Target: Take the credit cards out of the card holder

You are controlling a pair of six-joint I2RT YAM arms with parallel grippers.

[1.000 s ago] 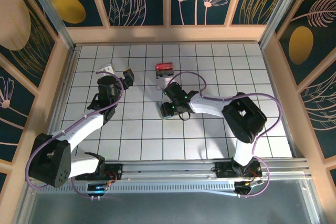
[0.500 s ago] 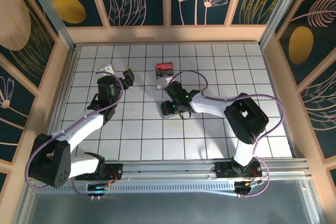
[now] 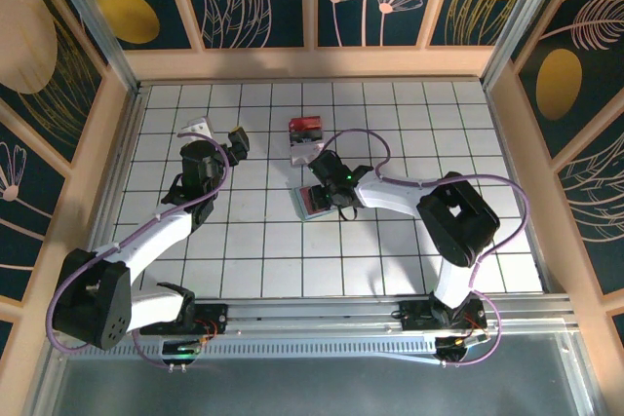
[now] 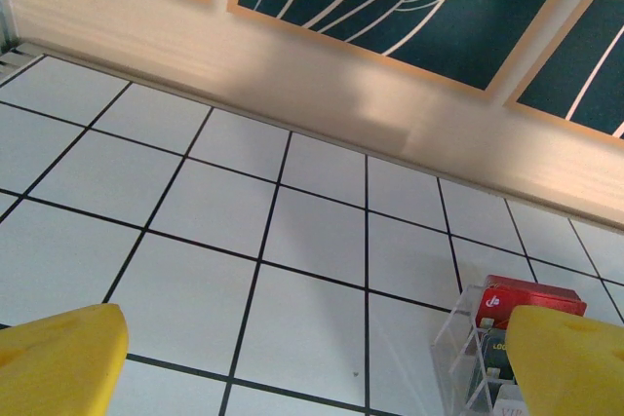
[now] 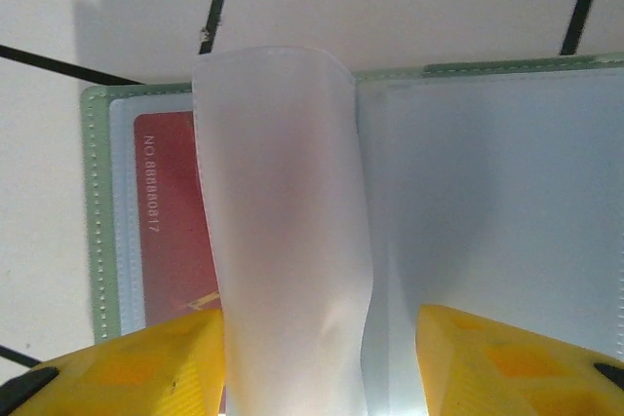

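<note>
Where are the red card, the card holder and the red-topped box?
red card (image 5: 174, 241): right wrist view, its red face.
card holder (image 5: 487, 231): right wrist view, right-hand page.
red-topped box (image 4: 526, 297): left wrist view, its red top.

Box (image 3: 305, 133) blocks you at 12 o'clock of the holder (image 3: 304, 204), close by. Tiles (image 3: 322, 260) from 3 through 8 o'clock lie free. Left arm (image 3: 185, 204) stands at 9, well apart.

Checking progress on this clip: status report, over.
Left claw open above bare tiles. Right claw open, astride a raised clear leaf of the card holder. Red card in its pocket. Red-topped box apart, not in the way.
</note>
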